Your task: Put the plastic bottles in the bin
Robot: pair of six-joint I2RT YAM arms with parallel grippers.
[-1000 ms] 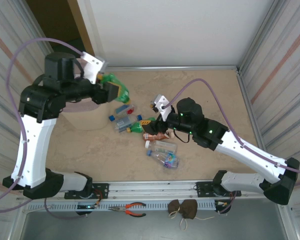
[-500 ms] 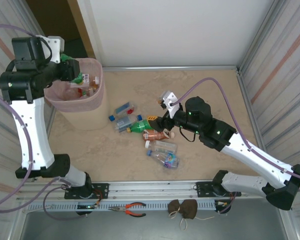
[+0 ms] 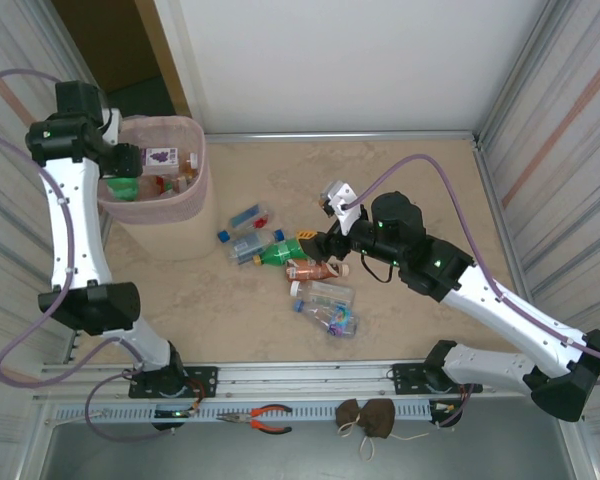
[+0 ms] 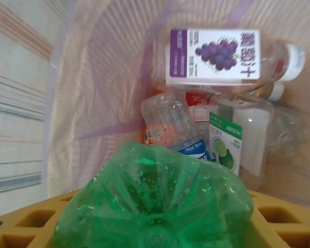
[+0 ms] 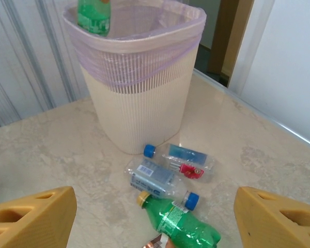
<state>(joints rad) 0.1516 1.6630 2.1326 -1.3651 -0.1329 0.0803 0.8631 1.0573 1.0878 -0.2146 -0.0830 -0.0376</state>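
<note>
**Green bottle over the bin.** The held green bottle [image 4: 155, 206] hangs base-up inside the mouth of the bin [image 3: 175, 212], clenched between the yellow fingers of the left gripper [image 4: 155, 230]. It sits above bottles already deposited, among them a grape-label bottle [image 4: 214, 57]. One second ago the same bottle was being carried over the tabletop [image 3: 400, 190] beside the loose pile. Half a second ago it reached the rim, and it is now over the interior, so only the release appears to remain.

The right gripper [image 3: 315, 243] has stayed beside the pile, with its fingers spread wide and nothing between them. Several bottles remain on the tabletop near the bin, including a yellow-capped green bottle [image 5: 181, 222] and a clear blue-capped bottle [image 5: 157, 181]. The task is therefore judged to be partly done.
</note>
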